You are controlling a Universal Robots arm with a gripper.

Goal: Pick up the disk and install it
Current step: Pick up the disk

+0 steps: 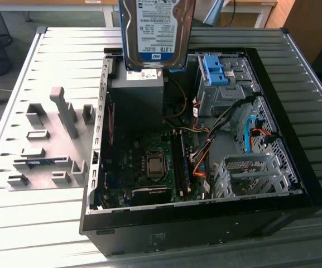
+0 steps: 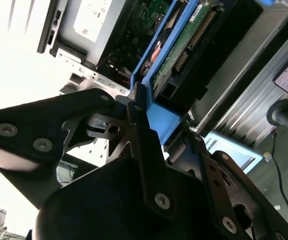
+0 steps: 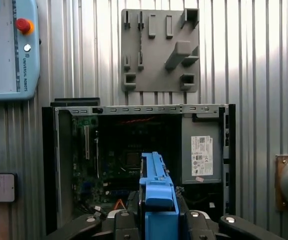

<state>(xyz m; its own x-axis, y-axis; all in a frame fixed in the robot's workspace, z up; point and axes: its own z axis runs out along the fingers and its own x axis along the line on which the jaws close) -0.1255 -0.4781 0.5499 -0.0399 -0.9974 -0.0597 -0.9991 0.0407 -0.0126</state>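
Your gripper is clamping the disk by its blue carrier frame.
The disk is standing on edge between your fingers; below your gripper the open computer case is exposing its motherboard; beyond it a grey fixture plate is lying on the ribbed table.

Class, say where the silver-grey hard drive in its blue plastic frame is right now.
The silver-grey disk hangs upright at the exterior view's top centre, above the open black computer case, held by the gripper.
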